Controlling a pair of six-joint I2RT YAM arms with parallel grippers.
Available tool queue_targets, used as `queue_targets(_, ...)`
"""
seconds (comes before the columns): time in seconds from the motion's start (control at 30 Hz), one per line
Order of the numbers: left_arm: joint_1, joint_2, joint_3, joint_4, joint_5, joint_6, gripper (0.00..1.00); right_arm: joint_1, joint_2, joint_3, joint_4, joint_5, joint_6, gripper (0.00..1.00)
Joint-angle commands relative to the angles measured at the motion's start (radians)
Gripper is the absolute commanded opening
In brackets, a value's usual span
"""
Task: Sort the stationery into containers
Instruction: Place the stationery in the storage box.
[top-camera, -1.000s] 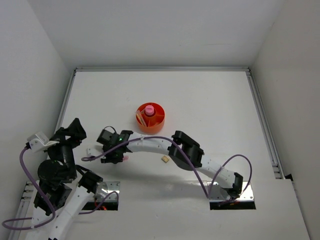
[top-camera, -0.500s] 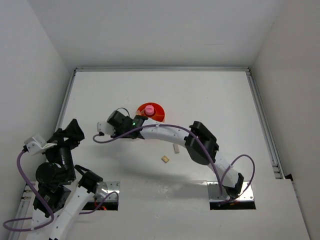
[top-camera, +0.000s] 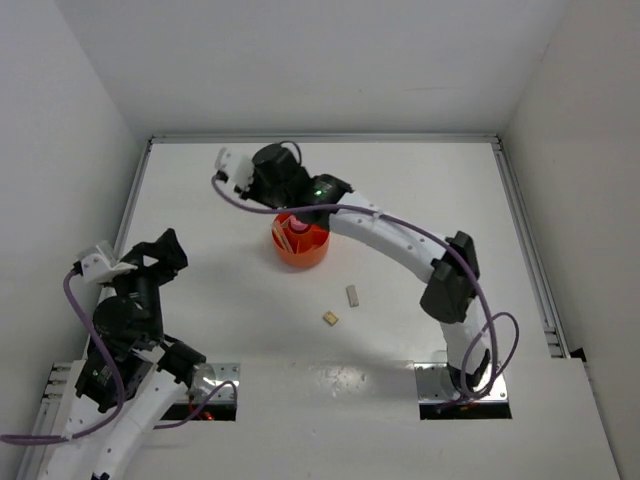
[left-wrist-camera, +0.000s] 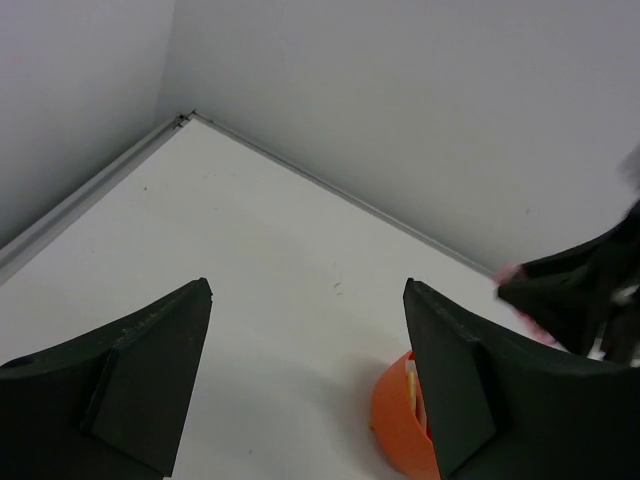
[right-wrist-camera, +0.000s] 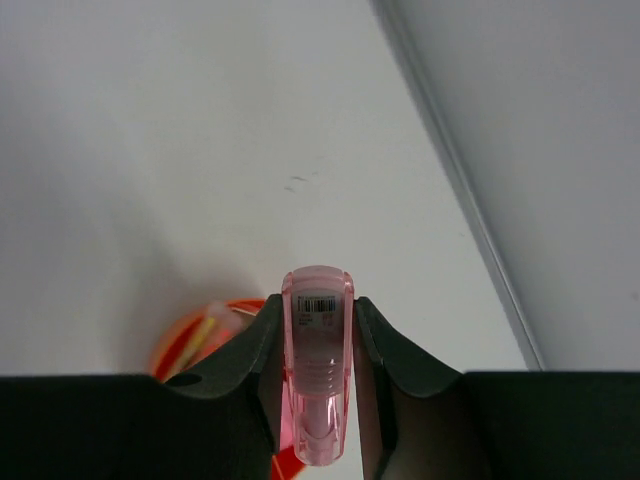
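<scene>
a translucent pink stick (right-wrist-camera: 317, 375) with a barcode label at its upper end is held upright between the fingers of the right gripper (right-wrist-camera: 317, 310), whose jaws are closed narrowly on both of its sides. in the right wrist view it is seen above the white table (right-wrist-camera: 150, 150), with the round orange tub (right-wrist-camera: 190, 340) lower and to the left behind the fingers; whether the stick is over the tub or just past its rim cannot be told. in the top view the orange tub (top-camera: 300, 242) stands near the middle of the table, and a few pale sticks (top-camera: 297, 232) are seen inside it, though the compartment cannot be made out. two small beige blocks (top-camera: 352, 295) (top-camera: 330, 318) lie on the table nearer the arms, apart from the tub and from each other. the right arm (top-camera: 400, 235) is stretched from its base at the near right edge, bent at the elbow (top-camera: 452, 285), and its forearm is carried leftward and away, so that the wrist is placed above the far side of the tub. the left arm (top-camera: 125, 330) is folded close to its base at the near left; the left gripper (left-wrist-camera: 307, 300) is raised, spread wide with nothing between its fingers, and is aimed towards the table's far left, with the tub (left-wrist-camera: 400, 425) low on its right.
</scene>
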Motion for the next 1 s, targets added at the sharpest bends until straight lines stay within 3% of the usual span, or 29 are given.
queue_targets(0.0, 0.003, 0.068, -0.004, 0.051, 0.067, 0.02, 0.83, -0.073, -0.154, -0.088, 0.123, 0.093, 0.167, 0.0)
queue_targets(0.13, 0.003, 0.13, -0.004, 0.075, 0.119, 0.041, 0.83, -0.134, -0.359, -0.383, 0.203, 0.046, 0.316, 0.0)
queue_targets(0.23, 0.015, 0.157, -0.004, 0.086, 0.167, 0.053, 0.83, -0.162, -0.459, -0.561, 0.262, -0.058, 0.316, 0.0)
queue_targets(0.5, 0.028, 0.191, -0.004, 0.086, 0.212, 0.063, 0.83, -0.243, -0.653, -0.826, 0.284, -0.5, 0.16, 0.0)
queue_targets(0.6, 0.028, 0.191, -0.013, 0.086, 0.212, 0.063, 0.83, -0.252, -0.664, -0.87, 0.264, -0.598, 0.03, 0.0)
queue_targets(0.63, 0.028, 0.191, -0.013, 0.086, 0.212, 0.063, 0.83, -0.252, -0.664, -0.87, 0.184, -0.638, -0.038, 0.0)
queue_targets(0.8, 0.028, 0.2, -0.013, 0.086, 0.221, 0.063, 0.83, -0.252, -0.567, -0.788, -0.064, -0.755, -0.634, 0.0)
queue_targets(0.9, 0.028, 0.21, -0.013, 0.086, 0.23, 0.072, 0.83, -0.252, -0.51, -0.699, -0.191, -0.792, -0.852, 0.0)
queue_targets(0.97, 0.028, 0.219, -0.013, 0.086, 0.23, 0.072, 0.83, -0.237, -0.458, -0.64, -0.239, -0.792, -0.914, 0.0)
